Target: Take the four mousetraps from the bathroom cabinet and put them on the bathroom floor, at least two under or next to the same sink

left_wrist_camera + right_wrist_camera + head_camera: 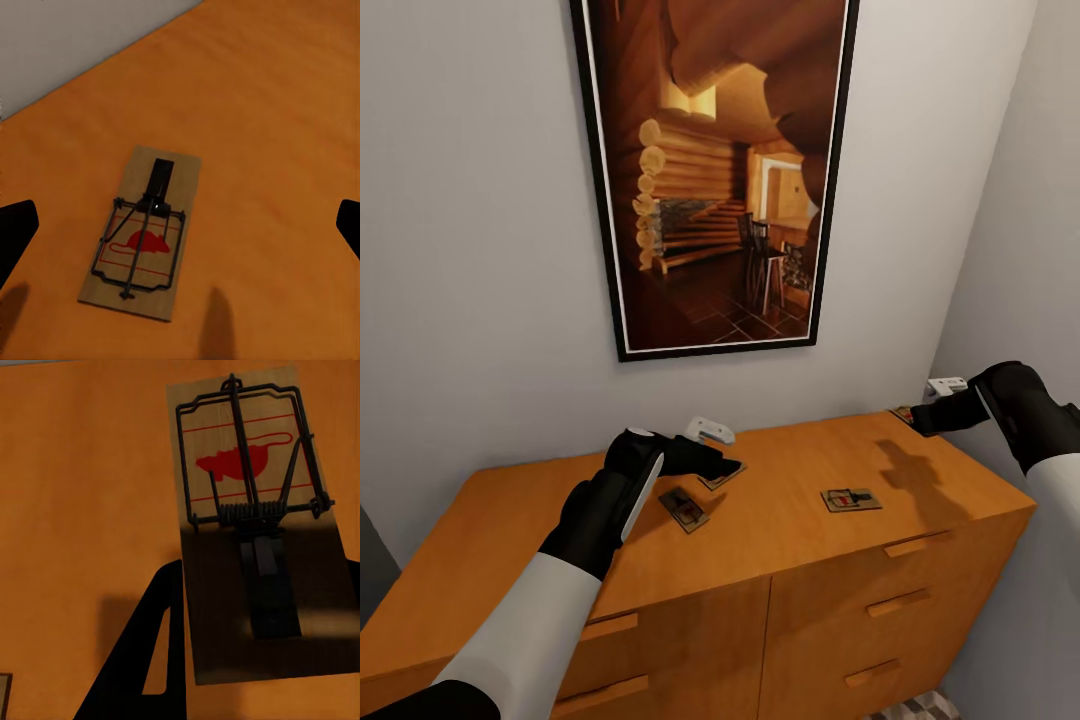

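The orange-brown cabinet (pixel 780 540) fills the lower head view. Three mousetraps lie on its flat top: one (pixel 683 509) left of centre, one (pixel 850 499) right of centre, and one (pixel 724 475) partly under my left gripper (pixel 718 464). That gripper hovers low over the top, open; in the left wrist view its dark fingertips (pixel 16 232) stand wide to either side of a mousetrap (pixel 142 232). My right gripper (pixel 918 416) is shut on the fourth mousetrap (pixel 904 412) (pixel 255 510), holding it in the air over the cabinet's back right corner. The sink is out of view.
A tall framed picture (pixel 715 170) hangs on the wall behind the cabinet. A side wall (pixel 1020 250) runs close along the cabinet's right end. A corner of cube-patterned floor tile (pixel 920 708) shows at the cabinet's foot. Drawer pulls (pixel 898 603) face me.
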Robot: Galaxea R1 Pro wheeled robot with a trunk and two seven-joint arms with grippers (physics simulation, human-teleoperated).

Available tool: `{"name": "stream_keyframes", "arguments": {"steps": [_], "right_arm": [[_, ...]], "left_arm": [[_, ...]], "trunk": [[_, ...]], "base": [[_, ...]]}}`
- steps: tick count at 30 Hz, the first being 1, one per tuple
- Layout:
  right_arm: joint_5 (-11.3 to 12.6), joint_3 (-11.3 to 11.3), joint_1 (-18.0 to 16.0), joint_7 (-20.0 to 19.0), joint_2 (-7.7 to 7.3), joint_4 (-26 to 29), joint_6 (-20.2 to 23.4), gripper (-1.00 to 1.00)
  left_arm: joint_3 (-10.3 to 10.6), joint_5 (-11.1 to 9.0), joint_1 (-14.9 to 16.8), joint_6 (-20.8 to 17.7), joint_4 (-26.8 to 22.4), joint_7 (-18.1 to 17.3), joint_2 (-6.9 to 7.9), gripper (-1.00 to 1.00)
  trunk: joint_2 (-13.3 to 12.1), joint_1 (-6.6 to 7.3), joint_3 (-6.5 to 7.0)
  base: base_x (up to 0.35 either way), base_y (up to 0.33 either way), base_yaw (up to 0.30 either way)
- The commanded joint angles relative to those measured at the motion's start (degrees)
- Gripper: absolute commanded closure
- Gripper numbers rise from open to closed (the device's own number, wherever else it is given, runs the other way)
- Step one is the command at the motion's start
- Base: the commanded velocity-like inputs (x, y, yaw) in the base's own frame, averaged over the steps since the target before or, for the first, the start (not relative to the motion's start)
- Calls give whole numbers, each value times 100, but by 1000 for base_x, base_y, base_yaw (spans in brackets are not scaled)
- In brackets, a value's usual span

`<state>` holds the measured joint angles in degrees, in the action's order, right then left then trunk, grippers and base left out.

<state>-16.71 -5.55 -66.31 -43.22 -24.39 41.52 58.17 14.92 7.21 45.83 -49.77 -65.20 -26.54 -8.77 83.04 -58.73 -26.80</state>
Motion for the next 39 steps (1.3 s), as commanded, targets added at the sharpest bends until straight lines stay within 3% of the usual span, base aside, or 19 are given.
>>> {"name": "stream_keyframes", "arguments": {"steps": [1, 19, 28, 39], "right_arm": [[-52, -18, -5, -57, -7, 6, 10, 100], [-52, -24, -5, -58, -5, -14, 9, 100], [-64, -25, -5, -55, -5, -175, -6, 100], [-69, -25, -5, -55, -5, -202, -7, 100]], "left_arm": [[-4, 61, 4, -15, -6, -50, -2, -100], [-48, 31, 4, -9, 118, -40, 16, -100], [-95, 33, 4, 179, 685, -48, 233, -100], [-122, 34, 4, 263, 721, -53, 278, -100]], "trunk": [[4, 0, -7], [4, 0, -7], [4, 0, -7], [4, 0, -7]], "base": [[0, 0, -1], [0, 0, 0], [0, 0, 0], [0, 0, 0]]}}
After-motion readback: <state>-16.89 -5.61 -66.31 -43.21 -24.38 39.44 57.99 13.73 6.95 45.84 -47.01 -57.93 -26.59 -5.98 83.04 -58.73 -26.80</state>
